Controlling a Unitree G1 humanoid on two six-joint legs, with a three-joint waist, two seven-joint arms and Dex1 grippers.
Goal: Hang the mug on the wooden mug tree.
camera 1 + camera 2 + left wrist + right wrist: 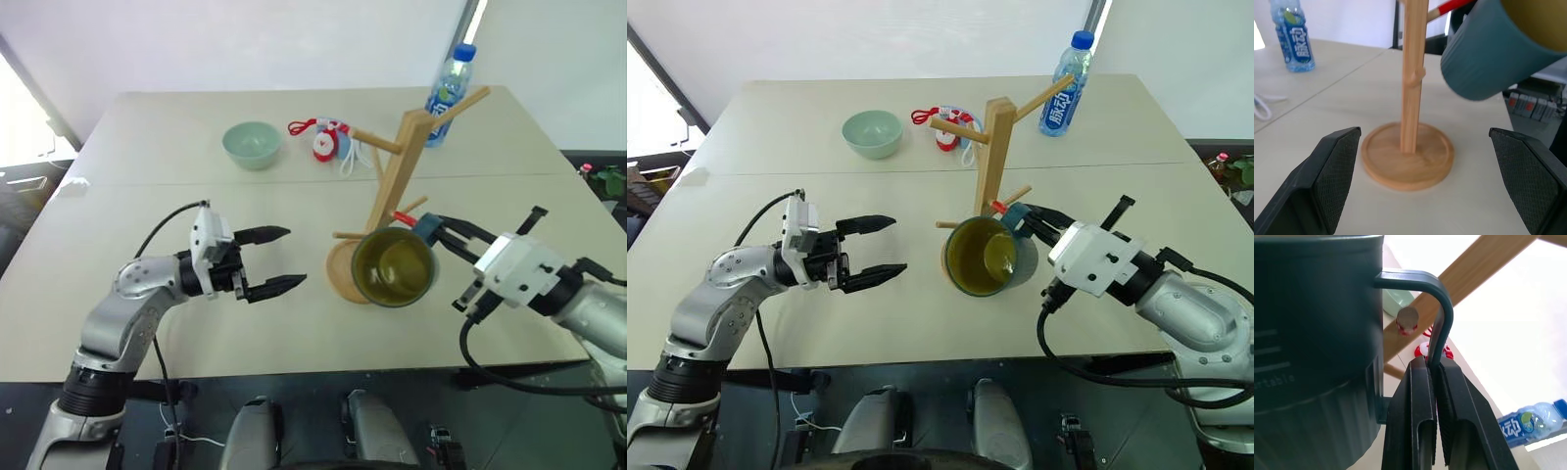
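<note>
Two grippers raised over beige table (147, 196), largest thing in frame; broad bare top between arms, front edge close below both. Tree (392, 186) upright mid-table on round base, post leaning, pegs angled upward, presumably so a hung handle slides to the post and stays. Right gripper (1038, 223) clamped tight on mug (985, 259) by outer bar of handle, fingers pinching from outside; leaves loop free for a peg. Mug held clear of table, tipped mouth toward camera, just in front of tree's base and lower pegs. Wrist view: red-tipped peg (1407, 319) seen through handle loop, end-on; whether already inside loop or just behind, cannot tell. Likely threading step. Left gripper (272, 259) empty, jaws wide apart, pointing at tree from the side, well apart from it; looks like standby or ready to steady base. Bowl (252, 144), red-and-white trinket (325, 140), bottle (450, 93) far back, clear of path. Tight spots: neighbouring pegs, post beside mug wall.
</note>
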